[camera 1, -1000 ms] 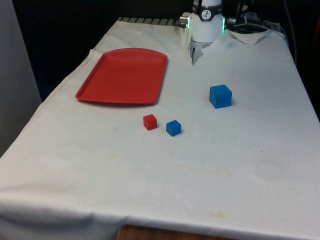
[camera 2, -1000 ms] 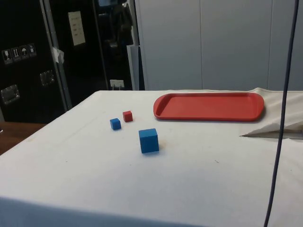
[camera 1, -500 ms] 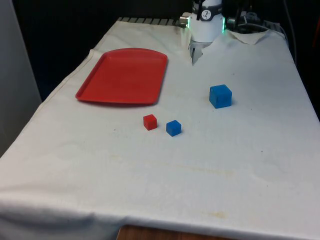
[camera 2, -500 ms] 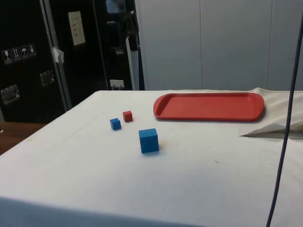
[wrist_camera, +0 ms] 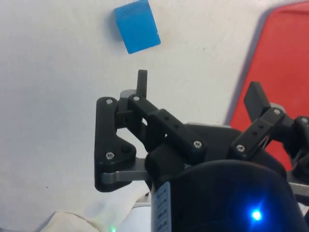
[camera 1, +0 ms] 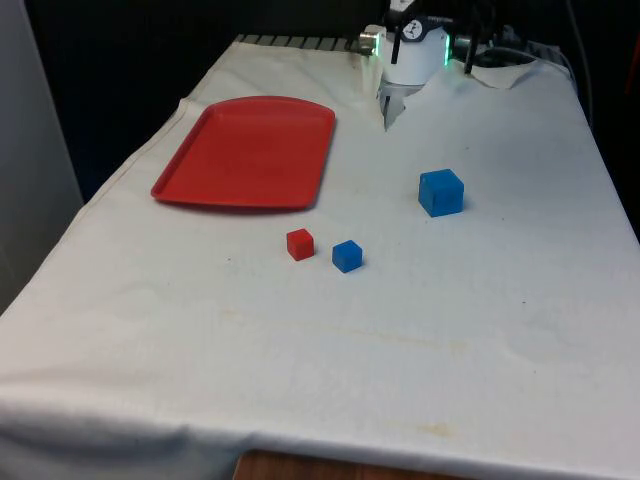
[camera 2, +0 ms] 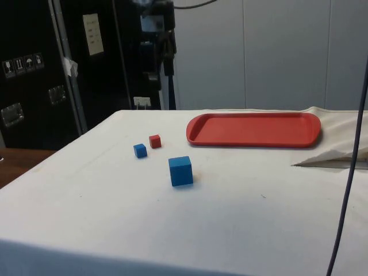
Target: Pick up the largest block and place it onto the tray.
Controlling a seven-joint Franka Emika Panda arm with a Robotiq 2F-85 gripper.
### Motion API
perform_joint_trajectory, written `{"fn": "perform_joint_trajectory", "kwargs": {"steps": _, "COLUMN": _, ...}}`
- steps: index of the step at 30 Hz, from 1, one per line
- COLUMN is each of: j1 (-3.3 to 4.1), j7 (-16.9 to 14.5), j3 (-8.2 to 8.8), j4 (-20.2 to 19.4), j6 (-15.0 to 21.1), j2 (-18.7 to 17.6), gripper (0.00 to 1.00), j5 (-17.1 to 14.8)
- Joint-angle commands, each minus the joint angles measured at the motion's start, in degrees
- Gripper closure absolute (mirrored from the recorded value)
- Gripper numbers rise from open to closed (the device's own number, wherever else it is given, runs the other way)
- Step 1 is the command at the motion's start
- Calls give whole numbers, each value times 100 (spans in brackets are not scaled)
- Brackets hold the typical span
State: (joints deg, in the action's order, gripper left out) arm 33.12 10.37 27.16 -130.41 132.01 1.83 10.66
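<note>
The largest block, a blue cube (camera 1: 441,192), sits on the white cloth towards the front view's right, and also shows in the side view (camera 2: 181,171). In the wrist view this blue cube (wrist_camera: 137,25) lies well beyond my gripper (wrist_camera: 198,92), whose fingers (wrist_camera: 141,82) are spread open and hold nothing. The red tray (camera 1: 250,150) lies flat at the front view's left, its edge (wrist_camera: 282,58) close beside one finger in the wrist view. My gripper (camera 2: 165,68) hangs high above the table's far side in the side view.
A small red cube (camera 1: 299,244) and a small blue cube (camera 1: 347,255) lie close together between the tray and the table's near edge. A crumpled fold of cloth (camera 1: 495,75) lies by the robot's base.
The arm has lowered the gripper a little in the side view's upper part, where it already showed in part before. The blocks and tray have not moved.
</note>
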Motion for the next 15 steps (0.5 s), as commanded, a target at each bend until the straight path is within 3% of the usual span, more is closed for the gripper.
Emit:
{"fn": "perform_joint_trajectory", "kwargs": {"steps": 1, "j1": 0, "j7": 0, "j3": 0, "j4": -34, "j6": 57, "j2": -11, "gripper": 0, "j5": -17}}
{"fn": "perform_joint_trajectory", "kwargs": {"steps": 15, "j1": 6, "j7": -57, "j3": 11, "j4": -590, "j6": 945, "j2": -63, "gripper": 0, "j5": -292}}
